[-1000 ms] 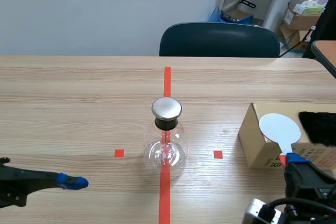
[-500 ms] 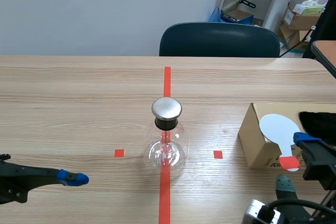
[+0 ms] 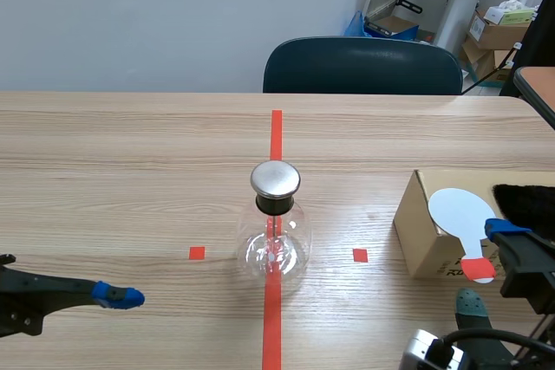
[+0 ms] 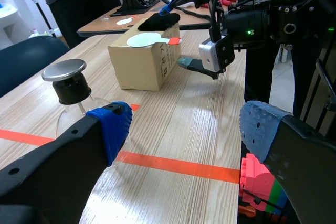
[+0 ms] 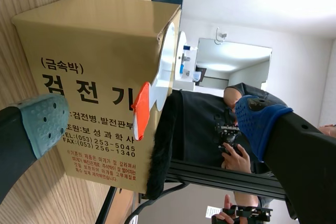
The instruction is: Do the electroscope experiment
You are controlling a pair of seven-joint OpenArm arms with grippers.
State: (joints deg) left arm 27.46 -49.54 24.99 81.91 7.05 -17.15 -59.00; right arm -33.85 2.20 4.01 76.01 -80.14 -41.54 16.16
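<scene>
The electroscope, a round glass flask (image 3: 275,249) with a metal cap (image 3: 276,178), stands on the red centre line. A white disc paddle (image 3: 460,211) with a red handle (image 3: 477,268) lies on top of a cardboard box (image 3: 422,240), beside black fur (image 3: 525,210). My right gripper (image 3: 490,268) is open, one finger on each side of the red handle (image 5: 140,111), not touching it; in the right wrist view the gripper (image 5: 147,121) faces the box (image 5: 89,77). My left gripper (image 4: 184,129) is open and holds nothing, low at the near left (image 3: 119,297), with the flask (image 4: 79,95) ahead of it.
A dark chair (image 3: 362,67) stands behind the table's far edge. Boxes and clutter (image 3: 499,28) sit in the back right corner. Small red squares (image 3: 197,253) mark the table on both sides of the flask. A person stands behind the right arm (image 4: 273,19).
My right gripper was shut on the paddle's red handle a second ago; its fingers have since opened and the paddle rests on the box. The left arm has barely moved.
</scene>
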